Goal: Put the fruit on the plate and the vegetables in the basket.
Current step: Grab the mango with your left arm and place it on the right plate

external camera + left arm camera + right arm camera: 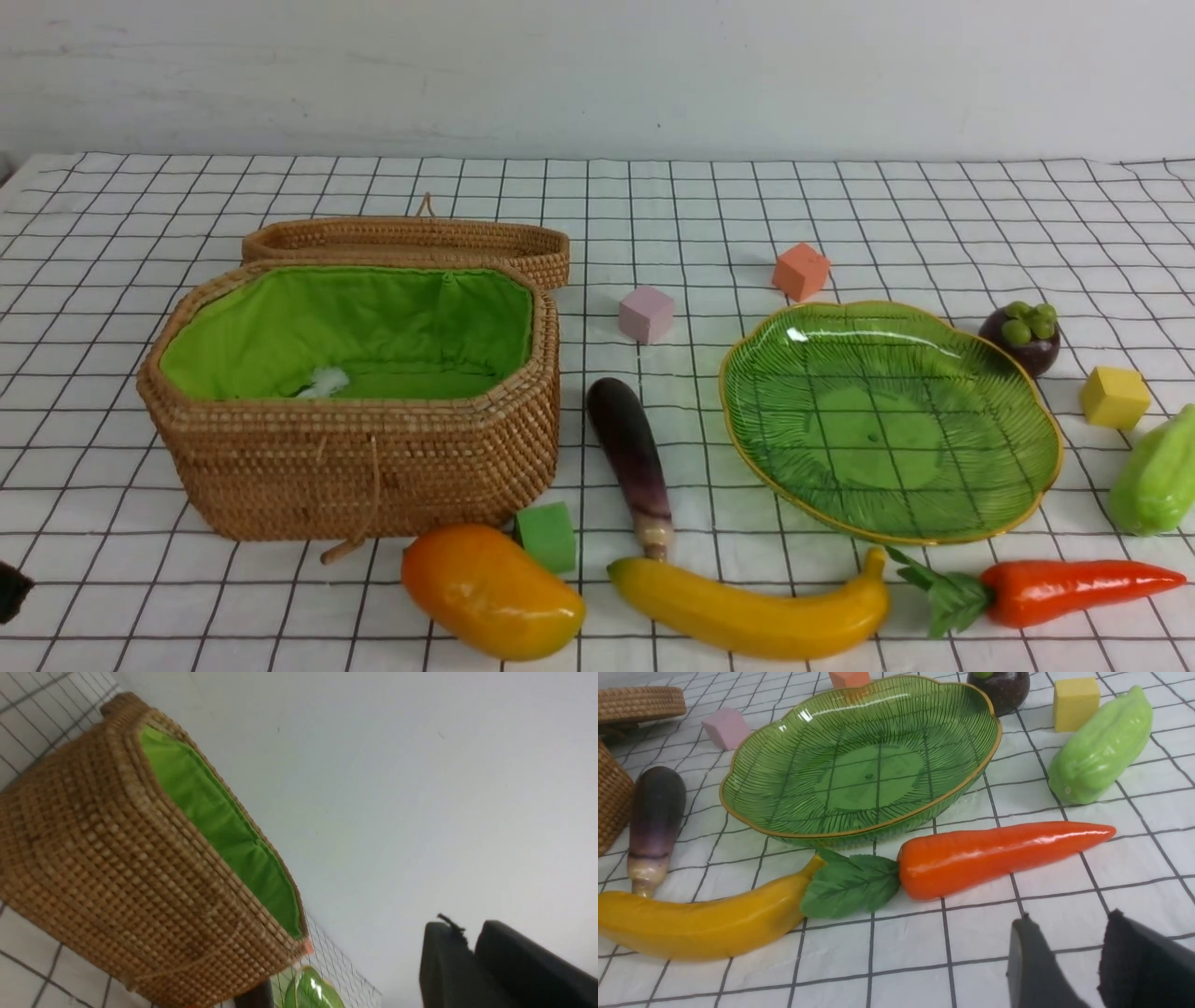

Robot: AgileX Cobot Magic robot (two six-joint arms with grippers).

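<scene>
The wicker basket (pixel 355 467) stands open at the left with its green lining bare. The green leaf plate (pixel 887 420) lies empty at the right. Mango (pixel 492 590), banana (pixel 747 611) and carrot (pixel 1064 590) lie along the front. The eggplant (pixel 630 457) lies between basket and plate, the mangosteen (pixel 1022 336) behind the plate, the gourd (pixel 1156 476) at the right edge. My left gripper (pixel 467 933) is shut on nothing, near the basket's outer wall (pixel 117 868). My right gripper (pixel 1069 926) hangs open and empty over the cloth, just short of the carrot (pixel 999 851).
The basket's woven lid (pixel 411 238) lies back behind it. Four small cubes sit on the checked cloth: pink (pixel 646 314), orange (pixel 800 271), yellow (pixel 1115 397), and green (pixel 547 535) wedged between mango and basket. A white wall rises behind the table.
</scene>
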